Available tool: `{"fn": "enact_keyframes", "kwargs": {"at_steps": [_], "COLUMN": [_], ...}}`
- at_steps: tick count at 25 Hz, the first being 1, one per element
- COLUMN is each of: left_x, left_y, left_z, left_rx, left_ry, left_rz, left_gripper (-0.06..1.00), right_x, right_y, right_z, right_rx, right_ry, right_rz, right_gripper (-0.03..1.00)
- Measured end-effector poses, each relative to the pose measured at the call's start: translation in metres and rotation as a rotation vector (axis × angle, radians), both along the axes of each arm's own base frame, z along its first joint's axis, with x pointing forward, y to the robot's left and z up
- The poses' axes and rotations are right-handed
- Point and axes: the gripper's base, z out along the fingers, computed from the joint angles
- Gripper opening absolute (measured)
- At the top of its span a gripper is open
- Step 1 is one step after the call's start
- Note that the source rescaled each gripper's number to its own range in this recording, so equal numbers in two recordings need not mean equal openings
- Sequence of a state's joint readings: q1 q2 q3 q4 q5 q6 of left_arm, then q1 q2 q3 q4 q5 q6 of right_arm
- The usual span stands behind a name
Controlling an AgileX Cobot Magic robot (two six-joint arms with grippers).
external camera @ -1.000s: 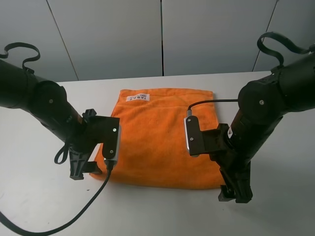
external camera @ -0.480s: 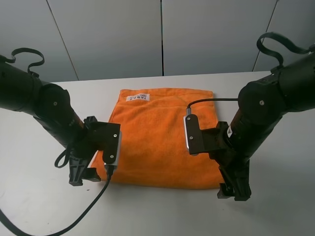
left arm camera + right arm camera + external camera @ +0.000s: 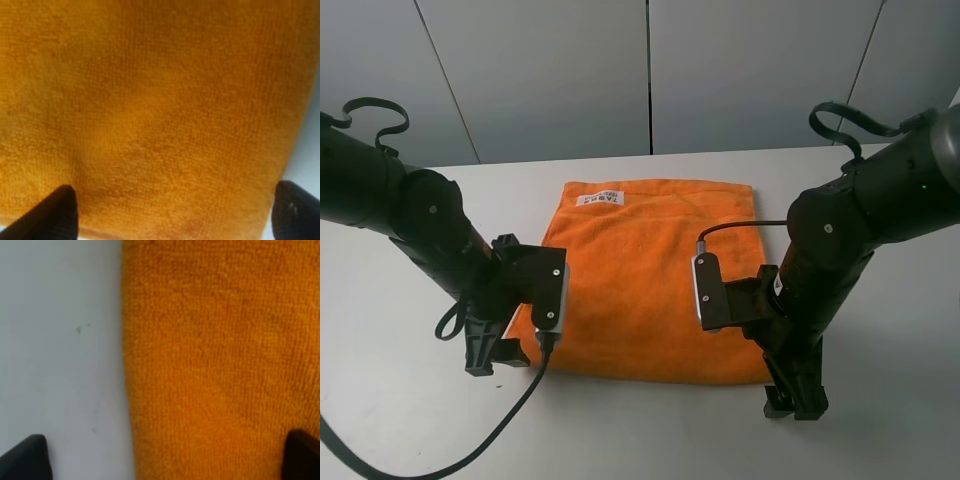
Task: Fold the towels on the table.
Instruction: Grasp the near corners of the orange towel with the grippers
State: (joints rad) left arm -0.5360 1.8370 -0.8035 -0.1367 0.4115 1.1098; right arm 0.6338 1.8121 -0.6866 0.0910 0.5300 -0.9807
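Observation:
The orange towel (image 3: 640, 280) lies flat on the white table (image 3: 880, 420), with its white label (image 3: 602, 199) at the far edge. My left gripper (image 3: 490, 352) is low at the towel's near left corner. In the left wrist view its open fingers (image 3: 55, 210) straddle the towel (image 3: 160, 110) near its edge, with nothing between them. My right gripper (image 3: 792, 395) is low at the near right corner. In the right wrist view its open fingers (image 3: 25, 457) span the towel's side edge, with the towel (image 3: 220, 360) on one side and bare table (image 3: 60, 340) on the other.
Grey wall panels (image 3: 650, 70) stand behind the table's far edge. The left arm's black cable (image 3: 470, 445) trails across the table toward the front. Bare tabletop surrounds the towel on all sides.
The left gripper has moved a little nearer the front, to the towel's near left corner. The right arm has lowered a little at the near right corner. The towel has not moved.

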Motion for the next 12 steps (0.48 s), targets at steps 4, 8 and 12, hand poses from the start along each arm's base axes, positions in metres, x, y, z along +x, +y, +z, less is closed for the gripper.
{"fn": "enact_keyframes", "kwargs": {"at_steps": [4, 8, 12], "left_x": [0.0, -0.002, -0.008], "left_y": [-0.003, -0.003, 0.0], "left_z": [-0.003, -0.008, -0.013], "left_rx": [-0.028, -0.022, -0.007], "left_ry": [0.008, 0.041, 0.051], "left_rz": [0.016, -0.018, -0.06], "left_gripper": [0.99, 0.99, 0.99], "right_x": [0.0, 0.001, 0.001], "right_y": [0.0, 0.001, 0.001], "right_z": [0.0, 0.0, 0.0], "right_rx": [0.001, 0.002, 0.002], "right_ry": [-0.001, -0.002, -0.002], "right_rz": [-0.013, -0.019, -0.021], "right_gripper": [1.0, 1.0, 1.0]}}
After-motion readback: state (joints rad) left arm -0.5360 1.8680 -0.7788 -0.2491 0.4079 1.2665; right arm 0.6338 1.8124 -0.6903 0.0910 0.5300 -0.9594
